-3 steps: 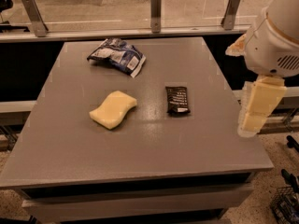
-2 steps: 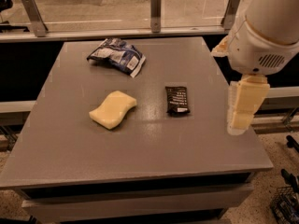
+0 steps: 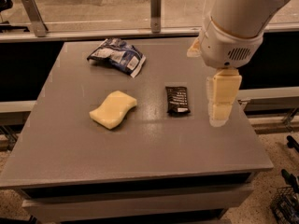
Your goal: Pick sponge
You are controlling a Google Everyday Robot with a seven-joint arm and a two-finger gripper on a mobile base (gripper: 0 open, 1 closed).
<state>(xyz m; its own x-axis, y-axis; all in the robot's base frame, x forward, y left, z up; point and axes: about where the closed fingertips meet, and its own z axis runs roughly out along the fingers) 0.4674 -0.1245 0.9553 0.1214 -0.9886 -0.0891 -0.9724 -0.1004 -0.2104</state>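
The sponge (image 3: 113, 109), a pale yellow foam block with wavy sides, lies flat on the grey table (image 3: 70, 143), left of centre. My gripper (image 3: 220, 111) hangs from the white arm above the right side of the table, pointing down, just right of a small flat black packet (image 3: 177, 100). The gripper is well to the right of the sponge and holds nothing that I can see.
A crumpled blue and white snack bag (image 3: 117, 55) lies at the back left of the table. A metal rail with posts (image 3: 155, 6) runs behind the table. The table's right edge is close under the gripper.
The arm and gripper have moved left, from beyond the table's right edge to over its right side near the black packet. The sponge, packet and bag have not moved.
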